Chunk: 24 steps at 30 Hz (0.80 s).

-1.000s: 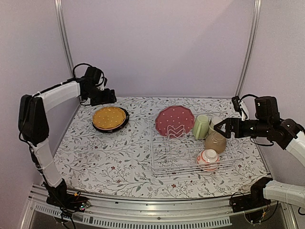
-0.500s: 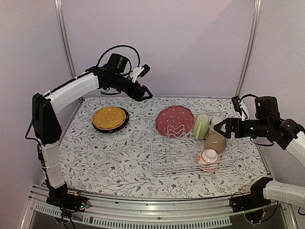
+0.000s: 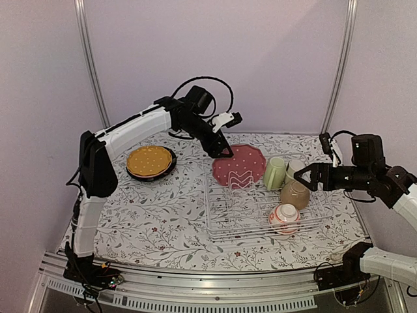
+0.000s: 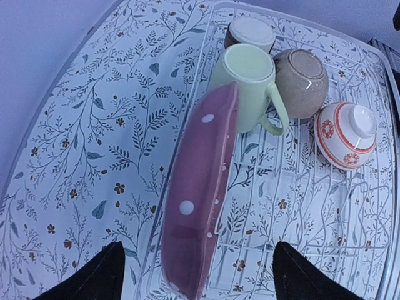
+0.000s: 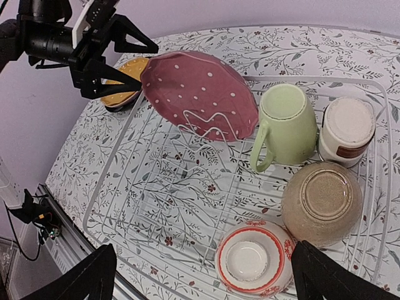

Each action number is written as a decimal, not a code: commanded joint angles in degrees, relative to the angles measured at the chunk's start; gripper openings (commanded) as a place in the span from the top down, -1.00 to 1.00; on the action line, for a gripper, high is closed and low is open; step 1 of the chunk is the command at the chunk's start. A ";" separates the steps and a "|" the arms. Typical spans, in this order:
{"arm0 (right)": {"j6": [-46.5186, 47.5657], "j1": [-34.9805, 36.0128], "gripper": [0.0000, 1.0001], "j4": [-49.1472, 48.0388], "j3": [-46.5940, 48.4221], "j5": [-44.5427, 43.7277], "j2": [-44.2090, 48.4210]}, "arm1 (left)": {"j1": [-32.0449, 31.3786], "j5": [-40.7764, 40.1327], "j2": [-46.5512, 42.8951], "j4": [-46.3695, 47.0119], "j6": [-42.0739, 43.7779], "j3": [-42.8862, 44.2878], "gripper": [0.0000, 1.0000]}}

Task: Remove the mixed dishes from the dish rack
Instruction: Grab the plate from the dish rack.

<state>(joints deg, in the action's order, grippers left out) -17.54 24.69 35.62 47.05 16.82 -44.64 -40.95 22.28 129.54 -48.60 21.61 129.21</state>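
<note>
**Left claw at the dotted plate**

The rack (image 3: 210, 215) sits on the right half of the desk (image 3: 143, 222). The dotted plate (image 3: 239, 163) stands on its edge at the rack's far left corner, leaning a little. The left claw (image 3: 229, 137) hangs just over the left rim of that plate. It is spread open, with one finger on each side of the plate. There is a gap on both sides, so it holds nothing.

Along the far edge of the rack, the green cup (image 3: 274, 173) is just beside the plate. The small cup (image 3: 294, 166) is in the far right corner. In front of them the tan bowl (image 3: 294, 193) lies upside down. The red-and-white bowl (image 3: 285, 218) is upside down too, near the rack's near right corner.

The right claw (image 3: 305, 175) hangs by the rack's right edge, close to the small cup and the tan bowl. It is spread wide and empty.

At the far left of the desk, the orange plate (image 3: 149, 160) lies on a dark plate (image 3: 155, 179), well apart from the rack.
</note>
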 commanded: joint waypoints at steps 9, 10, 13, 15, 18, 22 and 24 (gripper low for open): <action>-0.65 -0.21 -0.98 0.53 -0.20 -0.63 0.69 | -3.35 -2.24 6.03 -7.37 5.17 6.08 -0.39; -0.65 -0.23 -0.98 0.58 -0.20 -0.65 0.70 | -3.59 -2.22 5.97 -7.44 5.21 6.20 -0.35; -0.63 -0.21 -0.98 0.56 0.04 -0.55 0.45 | -3.94 -1.65 5.99 -7.24 4.68 6.76 -0.14; -0.60 -0.22 -0.97 0.56 0.30 -0.47 0.11 | -4.05 -1.98 6.23 -7.07 4.28 7.31 -0.04; -0.41 -0.20 -0.98 0.73 0.58 -0.57 0.00 | -4.27 -2.77 6.33 -6.49 3.94 7.58 0.08; -0.30 -0.21 -0.97 0.89 0.76 -0.63 -0.15 | -4.73 -4.98 6.58 -5.77 4.50 7.76 0.22; -0.22 -0.24 -0.98 1.10 0.77 -0.73 -0.18 | -4.92 -5.64 7.13 -5.80 4.76 8.13 0.25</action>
<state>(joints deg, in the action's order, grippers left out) -18.00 24.69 35.81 47.07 16.82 -44.51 -44.45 18.28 135.15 -54.19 25.91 135.76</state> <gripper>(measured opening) 0.987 0.386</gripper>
